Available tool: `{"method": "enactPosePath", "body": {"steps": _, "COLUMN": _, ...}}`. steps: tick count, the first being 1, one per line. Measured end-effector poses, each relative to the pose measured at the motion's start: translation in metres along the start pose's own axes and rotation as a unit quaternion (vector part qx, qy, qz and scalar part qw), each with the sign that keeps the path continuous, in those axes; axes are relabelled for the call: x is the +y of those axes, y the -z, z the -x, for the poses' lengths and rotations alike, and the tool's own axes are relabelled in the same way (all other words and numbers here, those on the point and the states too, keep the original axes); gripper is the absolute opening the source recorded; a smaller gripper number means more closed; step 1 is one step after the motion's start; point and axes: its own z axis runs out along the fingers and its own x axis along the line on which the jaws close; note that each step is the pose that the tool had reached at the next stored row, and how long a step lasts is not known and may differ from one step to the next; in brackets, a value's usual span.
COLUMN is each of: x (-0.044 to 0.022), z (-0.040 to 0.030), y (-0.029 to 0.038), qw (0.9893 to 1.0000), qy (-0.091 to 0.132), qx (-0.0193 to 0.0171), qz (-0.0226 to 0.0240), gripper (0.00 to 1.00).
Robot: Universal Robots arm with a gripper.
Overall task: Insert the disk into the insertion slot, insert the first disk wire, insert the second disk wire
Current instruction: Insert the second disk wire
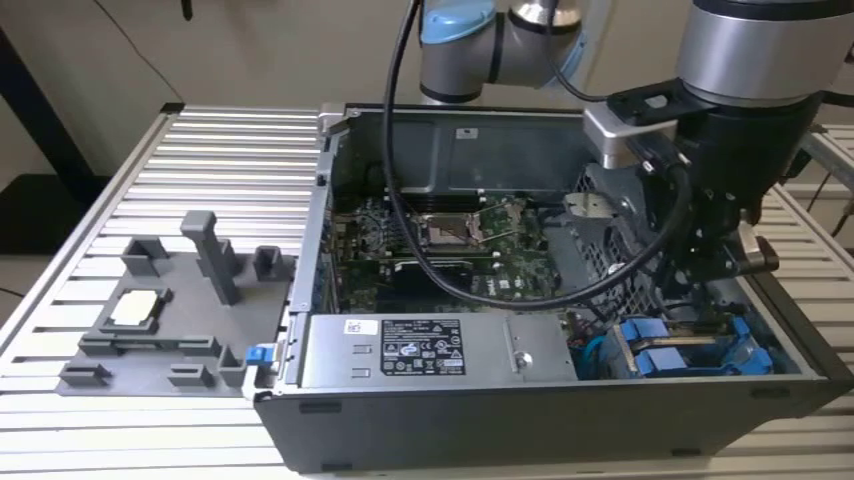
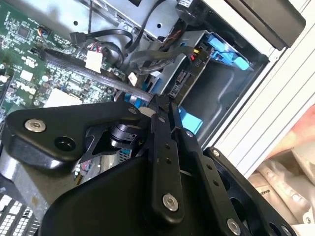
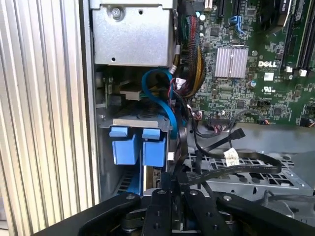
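Lower right of exterior view: blue-framed silver disk (image 1: pixel 687 352) seated in grey metal insertion slot (image 1: pixel 607 345) | black gripper (image 1: pixel 727 262) just above, fingers together on black wire (image 3: pixel 231 164) | wires pending

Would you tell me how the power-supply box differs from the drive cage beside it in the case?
The power-supply box is closed silver metal with a white label on top. The drive cage is grey metal, open at the front, with blue carriers in it. The box lies toward the exterior view's left and the cage toward its right. Both sit inside the case, along its near wall.
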Motion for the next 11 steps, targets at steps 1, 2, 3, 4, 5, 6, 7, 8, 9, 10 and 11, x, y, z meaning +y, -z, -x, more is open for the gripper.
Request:
{"method": "enactPosePath", "body": {"steps": 1, "x": -0.0009, "z": -0.0021, "y": -0.0003, "qw": 1.0, "qy": 0.0, "qx": 0.0, "qz": 0.0008, "gripper": 0.16}}
{"method": "enactPosePath", "body": {"steps": 2, "x": -0.0018, "z": -0.0042, "y": -0.0007, "qw": 1.0, "qy": 0.0, "qx": -0.0001, "qz": 0.0016, "gripper": 0.16}}
{"method": "enactPosePath", "body": {"steps": 3, "x": -0.0027, "z": -0.0065, "y": -0.0011, "qw": 1.0, "qy": 0.0, "qx": -0.0001, "qz": 0.0024, "gripper": 0.16}}
{"method": "enactPosePath", "body": {"steps": 4, "x": -0.0035, "z": -0.0085, "y": -0.0014, "qw": 1.0, "qy": 0.0, "qx": -0.0001, "qz": 0.0031, "gripper": 0.16}}
{"method": "enactPosePath", "body": {"steps": 5, "x": -0.0044, "z": -0.0108, "y": -0.0018, "qw": 1.0, "qy": 0.0, "qx": -0.0001, "qz": 0.0039, "gripper": 0.16}}
{"method": "enactPosePath", "body": {"steps": 6, "x": -0.0052, "z": -0.013, "y": -0.0022, "qw": 1.0, "qy": 0.0, "qx": -0.0002, "qz": 0.0047, "gripper": 0.16}}
{"method": "enactPosePath", "body": {"steps": 7, "x": -0.0059, "z": -0.0151, "y": -0.0026, "qw": 1.0, "qy": 0.0, "qx": -0.0002, "qz": 0.0055, "gripper": 0.16}}
{"method": "enactPosePath", "body": {"steps": 8, "x": -0.0067, "z": -0.0173, "y": -0.0029, "qw": 1.0, "qy": 0.001, "qx": -0.0002, "qz": 0.0063, "gripper": 0.16}}
{"method": "enactPosePath", "body": {"steps": 9, "x": -0.0075, "z": -0.0195, "y": -0.0033, "qw": 1.0, "qy": 0.001, "qx": -0.0003, "qz": 0.0072, "gripper": 0.16}}
{"method": "enactPosePath", "body": {"steps": 10, "x": -0.0082, "z": -0.0217, "y": -0.0036, "qw": 1.0, "qy": 0.001, "qx": -0.0003, "qz": 0.0079, "gripper": 0.16}}
{"method": "enactPosePath", "body": {"steps": 11, "x": -0.0087, "z": -0.0237, "y": -0.004, "qw": 1.0, "qy": 0.001, "qx": -0.0004, "qz": 0.0086, "gripper": 0.16}}
